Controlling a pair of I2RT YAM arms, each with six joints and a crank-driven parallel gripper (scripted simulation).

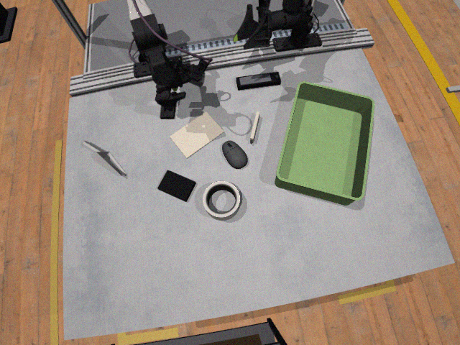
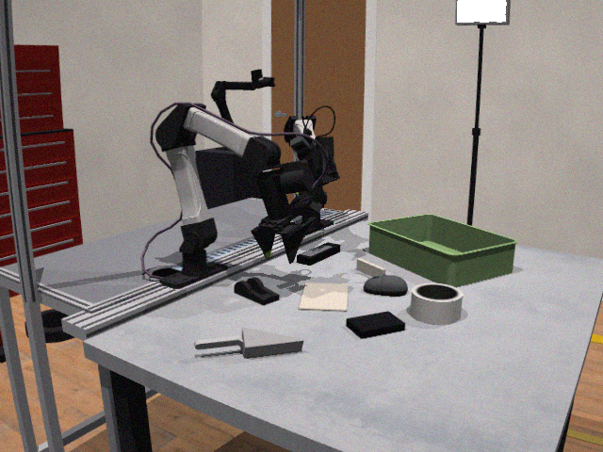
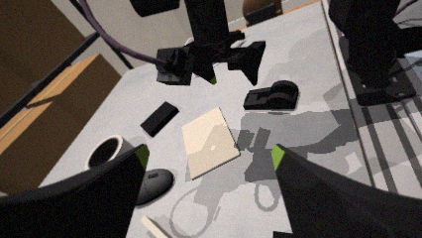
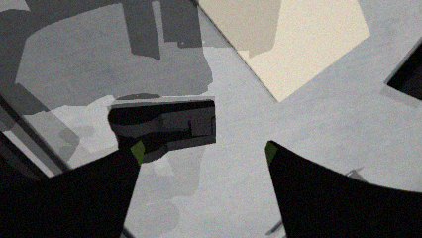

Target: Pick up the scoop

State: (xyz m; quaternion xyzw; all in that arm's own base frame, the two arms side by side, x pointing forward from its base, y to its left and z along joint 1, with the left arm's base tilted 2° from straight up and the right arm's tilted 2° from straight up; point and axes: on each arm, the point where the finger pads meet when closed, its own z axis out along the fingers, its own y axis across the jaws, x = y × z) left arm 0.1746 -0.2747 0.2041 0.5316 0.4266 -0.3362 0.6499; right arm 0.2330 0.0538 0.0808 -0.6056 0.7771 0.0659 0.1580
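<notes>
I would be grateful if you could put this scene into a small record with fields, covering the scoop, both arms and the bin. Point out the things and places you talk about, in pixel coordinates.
scoop: on the table (image 1: 259, 259) (image 2: 438, 389) (image 3: 297, 45) (image 4: 243, 129), in neither pincer
scoop handle (image 1: 91, 146) (image 2: 219, 344): points toward the rail side
nearer arm base: right
right pincer (image 1: 170, 97) (image 2: 280, 259) (image 3: 234, 82) (image 4: 204, 151): open, above the table
left pincer (image 1: 241, 42) (image 3: 210, 147): open, nothing between its fingers
green bin (image 1: 312, 192) (image 2: 480, 267): upright, nothing visible inside
task status: scoop not yet grasped

Black stapler (image 4: 168, 124) lying near cream card (image 4: 307, 45); hand (image 4: 204, 152) open.
</notes>
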